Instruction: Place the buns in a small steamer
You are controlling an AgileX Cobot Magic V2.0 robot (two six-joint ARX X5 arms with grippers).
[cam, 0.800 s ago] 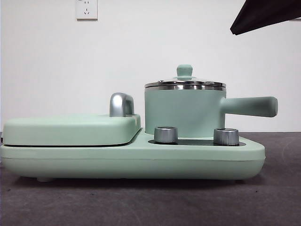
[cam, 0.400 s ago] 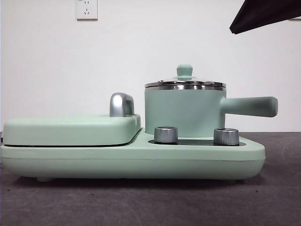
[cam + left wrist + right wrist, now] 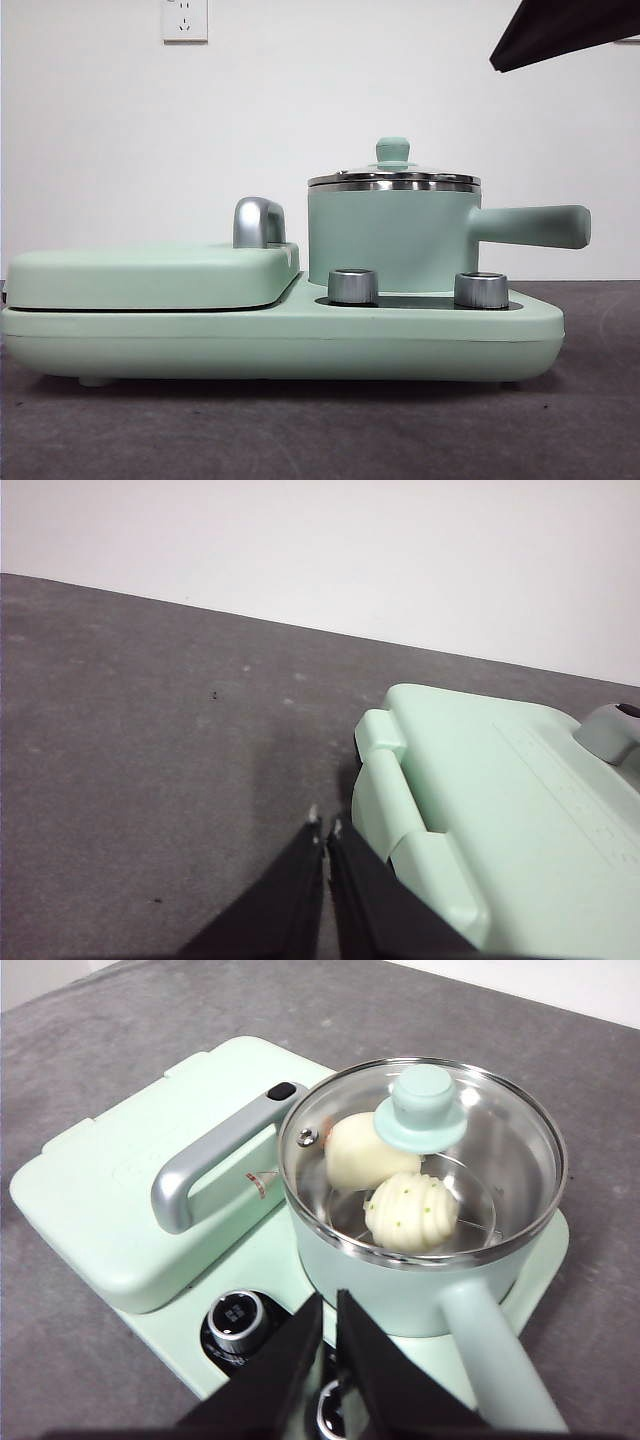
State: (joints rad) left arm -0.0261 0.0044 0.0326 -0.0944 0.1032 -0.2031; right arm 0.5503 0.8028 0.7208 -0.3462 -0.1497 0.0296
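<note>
Two buns (image 3: 405, 1188) are sitting inside the one lidded small steamer (image 3: 392, 235) at frame centre, while the left gripper (image 3: 324, 832) and right gripper (image 3: 329, 1310) are both hovering closed and empty.

The mint-green cylindrical steamer pot (image 3: 392, 240) has a smooth, satin-finished body and a polished steel rim (image 3: 394, 182) that mirrors its surroundings. Its clear glass lid (image 3: 500, 1150) is glossy and carries a matt green plastic-looking knob (image 3: 421, 1110). The flat mint-green hinged grill plate (image 3: 150, 276) shows the same smooth, low-sheen coating, with a brushed chrome handle (image 3: 205, 1158). Two control dials (image 3: 353, 286) look like brushed metal. The smooth cream-white bun (image 3: 365, 1152) is matt; the pleated bun (image 3: 412, 1211) is ridged. The dark grey table surface (image 3: 150, 740) appears matt and finely textured.
</note>
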